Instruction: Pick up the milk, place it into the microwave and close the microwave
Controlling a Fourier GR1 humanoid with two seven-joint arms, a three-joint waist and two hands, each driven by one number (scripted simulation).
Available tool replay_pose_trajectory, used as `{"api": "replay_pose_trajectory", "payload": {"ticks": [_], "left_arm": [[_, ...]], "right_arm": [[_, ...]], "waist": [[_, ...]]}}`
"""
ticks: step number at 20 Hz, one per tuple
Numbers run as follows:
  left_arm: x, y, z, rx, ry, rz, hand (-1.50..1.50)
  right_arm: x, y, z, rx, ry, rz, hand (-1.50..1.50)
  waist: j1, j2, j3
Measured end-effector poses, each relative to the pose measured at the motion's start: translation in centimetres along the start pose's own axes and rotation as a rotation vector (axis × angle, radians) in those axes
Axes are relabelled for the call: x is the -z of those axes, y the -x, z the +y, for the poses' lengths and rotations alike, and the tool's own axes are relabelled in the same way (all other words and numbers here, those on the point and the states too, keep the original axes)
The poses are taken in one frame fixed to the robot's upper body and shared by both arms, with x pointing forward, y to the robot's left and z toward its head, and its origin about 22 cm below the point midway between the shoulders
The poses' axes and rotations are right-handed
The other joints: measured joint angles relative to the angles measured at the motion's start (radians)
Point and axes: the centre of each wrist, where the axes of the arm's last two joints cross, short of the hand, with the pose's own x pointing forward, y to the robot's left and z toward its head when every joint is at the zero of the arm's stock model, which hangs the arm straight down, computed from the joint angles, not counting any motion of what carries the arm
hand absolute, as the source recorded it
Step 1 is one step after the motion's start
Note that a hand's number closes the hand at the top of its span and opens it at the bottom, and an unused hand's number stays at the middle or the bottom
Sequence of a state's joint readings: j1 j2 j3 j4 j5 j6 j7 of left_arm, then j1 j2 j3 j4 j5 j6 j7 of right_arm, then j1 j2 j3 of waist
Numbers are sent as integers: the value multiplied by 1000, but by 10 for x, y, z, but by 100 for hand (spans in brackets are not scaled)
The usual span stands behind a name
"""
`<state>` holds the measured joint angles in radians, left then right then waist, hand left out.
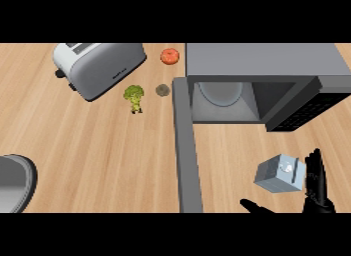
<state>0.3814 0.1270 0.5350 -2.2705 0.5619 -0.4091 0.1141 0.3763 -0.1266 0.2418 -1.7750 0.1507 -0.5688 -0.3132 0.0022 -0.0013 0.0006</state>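
The milk [281, 173] is a small grey-blue carton standing on the wooden counter in front of the microwave. The microwave [270, 62] sits at the upper right, its cavity with a round glass turntable [222, 94] showing. Its door [185, 145] is swung wide open and runs down toward the view's lower edge. My right hand [314, 187] is at the lower right, open, straight fingers beside the carton's right side and thumb below it, not closed on it. My left hand is out of view.
A silver toaster [97, 67] stands at the upper left. A broccoli floret [134, 96], a small brown item [162, 90] and a tomato [170, 56] lie between toaster and microwave. A grey rounded object [8, 182] sits at the left edge.
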Motion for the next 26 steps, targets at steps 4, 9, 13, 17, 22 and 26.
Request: {"api": "replay_pose_trajectory", "payload": {"ticks": [4,9,13,17,22,26], "left_arm": [[-5,-2,2,0,2,1,-150],[-4,-3,5,-1,1,0,-150],[2,-6,6,-2,0,-8,-150],[2,-6,6,-6,2,-8,-150],[-3,-9,4,-1,-3,-2,-150],[-4,-9,4,-6,3,2,-150]], "right_arm": [[-5,28,-9,2,-8,13,-150],[-6,56,-20,14,-22,18,-150],[-4,75,-20,5,-33,17,-150],[-2,89,-16,-9,-34,19,-150],[4,112,-15,-34,-29,23,-150],[14,131,-12,-45,-39,23,150]], "waist": [[1,0,0],[0,0,0],[0,1,0],[1,1,0],[2,1,0],[3,1,0]]}}
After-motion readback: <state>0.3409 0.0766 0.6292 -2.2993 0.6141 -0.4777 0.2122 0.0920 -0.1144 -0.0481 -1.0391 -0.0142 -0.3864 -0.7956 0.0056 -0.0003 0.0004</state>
